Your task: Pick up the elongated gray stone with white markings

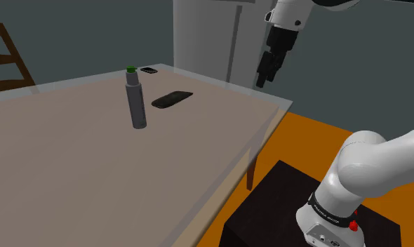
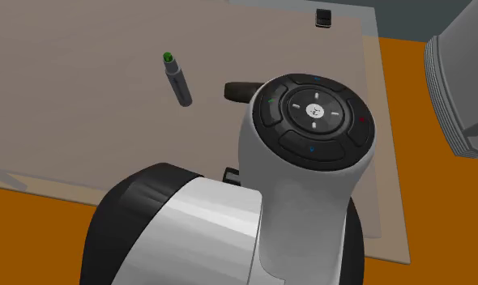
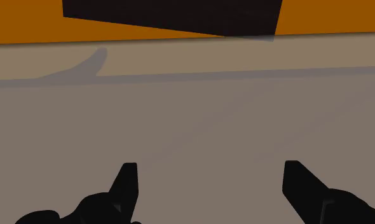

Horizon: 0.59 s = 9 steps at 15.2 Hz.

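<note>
The elongated dark grey stone (image 1: 172, 99) lies flat on the pale tabletop (image 1: 72, 161), towards the far corner. In the second exterior view the arm's round joint hides most of the stone (image 2: 237, 90), leaving one end showing. My gripper (image 1: 264, 77) hangs high in the air over the table near its edge, well to the shoulder view's right of the stone and far above it. In the wrist view the gripper (image 3: 210, 168) is open, its two black fingers (image 3: 128, 181) wide apart with nothing between them, above bare tabletop near the edge.
An upright grey bottle with a green cap (image 1: 135, 98) stands just to the shoulder view's left of the stone. A small black object (image 1: 149, 70) lies at the far edge. A grey cabinet (image 1: 205, 35) stands behind the table, a wooden chair (image 1: 5, 59) at the left, the black stand (image 1: 283, 203) on the orange floor.
</note>
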### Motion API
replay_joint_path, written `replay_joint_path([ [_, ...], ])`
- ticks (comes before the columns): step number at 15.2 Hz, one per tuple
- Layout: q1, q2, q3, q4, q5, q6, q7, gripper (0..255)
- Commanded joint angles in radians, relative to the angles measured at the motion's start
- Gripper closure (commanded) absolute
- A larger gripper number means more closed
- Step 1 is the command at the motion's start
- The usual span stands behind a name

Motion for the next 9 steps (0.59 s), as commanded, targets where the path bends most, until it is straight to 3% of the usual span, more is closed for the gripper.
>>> replay_joint_path([
  [1, 0.000, 0.000, 0.000, 0.000, 0.000, 0.000, 0.000, 0],
  [9, -0.061, 0.234, 0.189, 0.130, 0.119, 0.061, 0.434, 0],
])
